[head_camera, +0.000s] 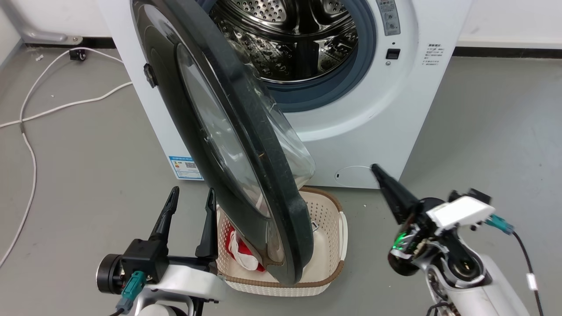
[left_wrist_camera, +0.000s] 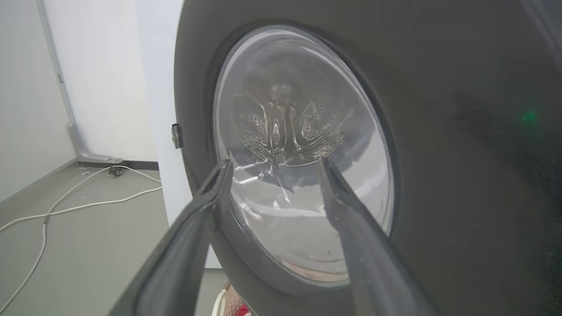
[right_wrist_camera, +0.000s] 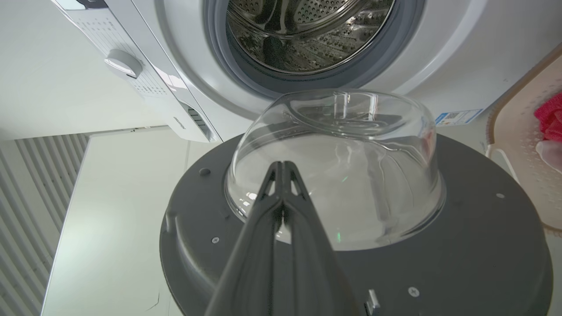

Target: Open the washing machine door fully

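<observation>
left gripper [head_camera: 193, 190]: fingers spread, empty, just beside outer face of washing machine door [head_camera: 246, 131].
right gripper [head_camera: 377, 169]: fingers pressed together, empty.
washing machine door: part-open, partly hiding basket [head_camera: 329, 210] and cloth [head_camera: 239, 252].
washing machine [head_camera: 364, 118]: top cut off.

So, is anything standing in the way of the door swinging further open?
Yes. The open left hand sits at the outer face of the washing machine door, where it must swing; a basket lies below its lower edge.
</observation>
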